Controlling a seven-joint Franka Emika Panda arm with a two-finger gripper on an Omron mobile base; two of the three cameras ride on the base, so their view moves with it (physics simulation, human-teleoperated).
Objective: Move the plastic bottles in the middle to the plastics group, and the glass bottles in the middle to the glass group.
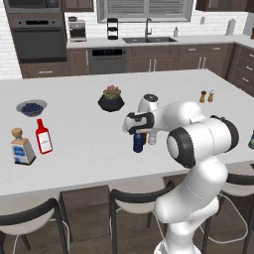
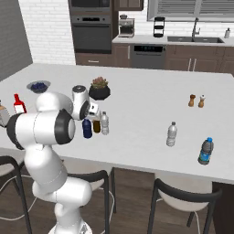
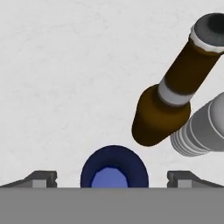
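Note:
Three bottles stand close together mid-counter. The stubby dark blue plastic bottle [image 1: 137, 143] [image 2: 87, 128] [image 3: 113, 168] is directly under my gripper [image 1: 136, 131] [image 2: 91, 115] [image 3: 112, 178], which is open, its fingertips [image 3: 43, 178] either side of the cap without touching. Beside it stand the brown long-necked glass bottle [image 2: 96, 125] [image 3: 170, 103] and the clear plastic bottle [image 1: 152, 137] [image 2: 105, 123] [image 3: 202, 129]. The glass group, a red bottle [image 1: 43, 136] [image 2: 18, 104] and a square corked bottle [image 1: 22, 147], is at the counter's left. The plastics group, a clear bottle [image 2: 172, 134] and a dark one [image 2: 206, 151], is at the right.
A potted succulent [image 1: 111, 99] [image 2: 99, 89] sits just behind the middle bottles. A bowl of blueberries [image 1: 31, 107] is at the far left, salt and pepper shakers [image 1: 206, 96] [image 2: 196, 100] at the far right. Stools [image 1: 140, 198] line the counter's near edge.

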